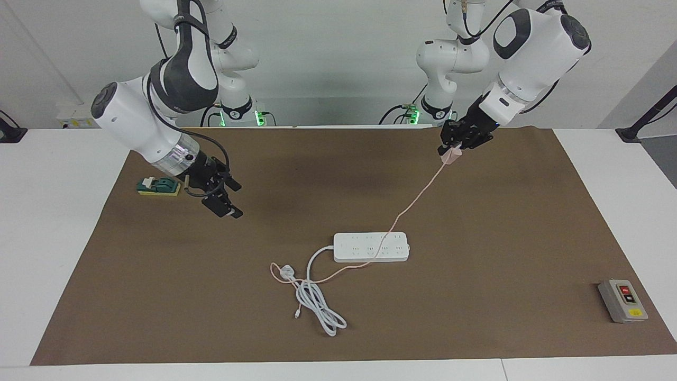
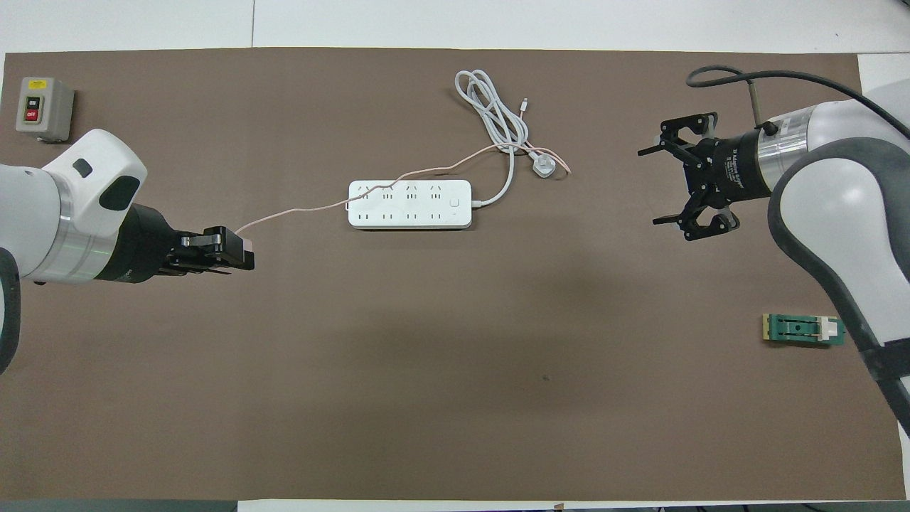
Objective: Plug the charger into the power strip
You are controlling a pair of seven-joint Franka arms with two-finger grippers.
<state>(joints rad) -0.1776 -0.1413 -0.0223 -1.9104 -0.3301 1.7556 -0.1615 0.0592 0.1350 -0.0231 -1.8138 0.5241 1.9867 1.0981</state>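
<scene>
My left fingers (image 1: 454, 150), at the upper right of the facing frame, were pinched on the charger (image 1: 450, 157) and held it in the air above the brown mat (image 1: 476, 296), toward the left arm's end of the table (image 1: 53, 238). In the overhead frame the same fingers (image 2: 238, 250) sat at centre left, the charger (image 2: 247, 247) a pale sliver at their tip. The power strip (image 1: 371, 246) lay flat at mid-mat, well apart from my hold and lower in the facing frame, its long axis running from one arm's end of the table toward the other. From the overhead frame I judged the strip (image 2: 409, 203) to lie ahead of the charger and slightly higher in the frame. The thin pink cable (image 1: 418, 196) ran down from the charger, crossed the strip's top and ended near the white plug (image 1: 286, 271) and the coiled white cord (image 1: 317, 304).

My right fingers (image 1: 225, 198) were spread and empty, waiting above the mat at centre left of the facing frame, beside a green block (image 1: 158, 186); in the overhead frame they (image 2: 688, 178) stood at upper right.

My left arm was the one carrying, though neither hand was close to the strip. The mat was flat and open around it; a grey switch box (image 1: 622, 300) sat at the lower right. I judged the cable over the sockets the likeliest snag.
</scene>
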